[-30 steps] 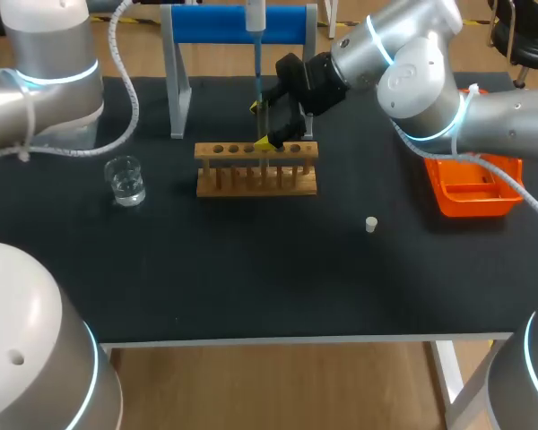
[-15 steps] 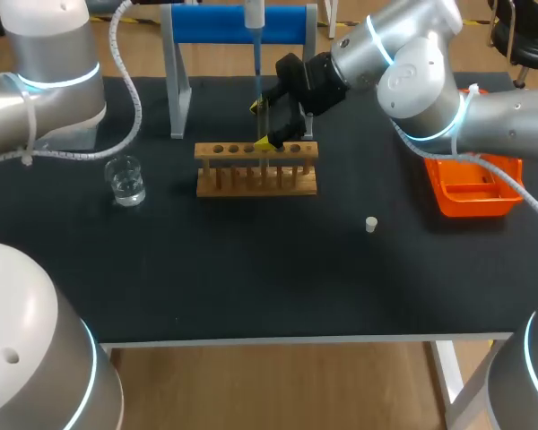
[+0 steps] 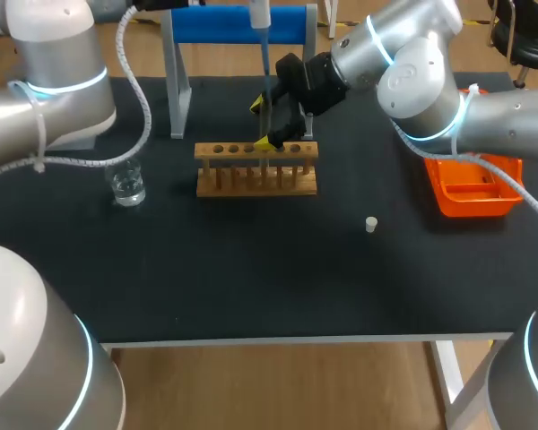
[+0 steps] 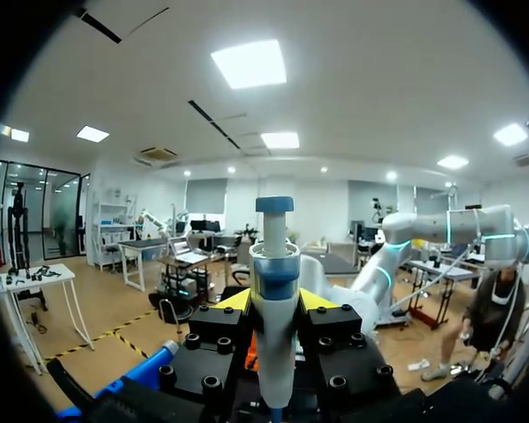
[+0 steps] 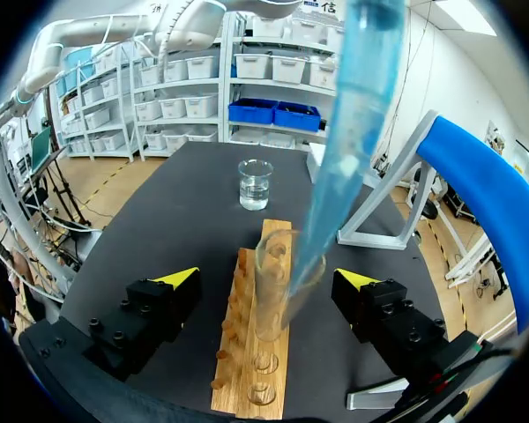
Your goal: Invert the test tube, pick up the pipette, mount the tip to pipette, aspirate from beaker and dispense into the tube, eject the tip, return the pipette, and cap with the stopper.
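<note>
— Hanging over the wooden rack (image 3: pixel 256 168) at the far middle of the table (image 3: pixel 251 278), what is that long blue thing?

— That is the tip (image 5: pixel 344 132) mounted on the pipette (image 4: pixel 275 291). The left gripper (image 4: pixel 275 304) is clamped on the pipette's body, a yellow-tipped finger pressed to either side, plunger pointing up. The tip slants down from above, and its end sits inside the mouth of the test tube (image 5: pixel 271 300).

— And where is the tube?

— Upright in a hole around the middle of the rack. The right gripper (image 5: pixel 267 279) straddles it with fingers spread wide, one to each side of the tube, neither touching the glass. The right arm comes in from the far right of the table.

— What about the other items?

— The beaker (image 3: pixel 125 182), with clear liquid in it, stands to the left of the rack and apart from it. The small white stopper (image 3: pixel 371 225) lies alone on the black tabletop, nearer than the rack and to its right. An orange tray (image 3: pixel 471 193) sits at the right edge, partly hidden by the right arm. The blue-topped stand (image 3: pixel 238 24) rises just behind the rack at the far edge.

— Any liquid in the tube?

— That cannot be told from these views.
</note>
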Available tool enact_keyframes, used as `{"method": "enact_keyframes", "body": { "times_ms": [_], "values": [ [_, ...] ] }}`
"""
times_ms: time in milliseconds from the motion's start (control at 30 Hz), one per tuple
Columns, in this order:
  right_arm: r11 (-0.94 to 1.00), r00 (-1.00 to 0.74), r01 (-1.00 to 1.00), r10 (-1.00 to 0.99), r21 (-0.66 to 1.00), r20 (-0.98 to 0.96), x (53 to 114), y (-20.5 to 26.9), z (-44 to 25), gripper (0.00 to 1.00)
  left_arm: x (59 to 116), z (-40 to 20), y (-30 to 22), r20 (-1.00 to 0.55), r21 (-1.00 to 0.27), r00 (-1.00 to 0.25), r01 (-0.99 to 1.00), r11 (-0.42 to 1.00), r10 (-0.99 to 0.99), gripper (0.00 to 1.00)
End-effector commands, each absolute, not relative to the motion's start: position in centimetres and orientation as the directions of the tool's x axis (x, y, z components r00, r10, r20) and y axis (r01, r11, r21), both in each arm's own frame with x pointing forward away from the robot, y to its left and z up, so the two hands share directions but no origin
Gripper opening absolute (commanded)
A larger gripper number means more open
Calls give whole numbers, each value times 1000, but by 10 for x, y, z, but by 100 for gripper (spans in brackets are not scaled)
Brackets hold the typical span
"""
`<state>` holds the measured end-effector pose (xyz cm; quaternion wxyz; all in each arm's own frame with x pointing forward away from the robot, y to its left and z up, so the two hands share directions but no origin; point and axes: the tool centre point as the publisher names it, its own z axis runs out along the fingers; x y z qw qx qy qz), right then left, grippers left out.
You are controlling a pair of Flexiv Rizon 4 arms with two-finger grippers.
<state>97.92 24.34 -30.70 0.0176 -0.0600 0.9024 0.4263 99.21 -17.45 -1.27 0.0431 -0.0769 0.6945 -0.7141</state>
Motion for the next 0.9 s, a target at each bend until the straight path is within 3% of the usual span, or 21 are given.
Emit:
{"method": "enact_keyframes", "body": {
  "times_ms": [33,700,900],
  "values": [
    [632,-992,-123,-93,765,-82,979,243,-306,100,994,-14,-175,53,-998,-986,-48,-31,-160,0],
    [632,-992,-123,-93,765,-82,979,243,-306,100,991,-17,-172,41,-996,-985,-53,69,-165,0],
    [632,-992,-123,-93,765,-82,979,243,-306,100,991,-17,-172,3,-999,-985,-10,41,-174,0]
  ]
}}
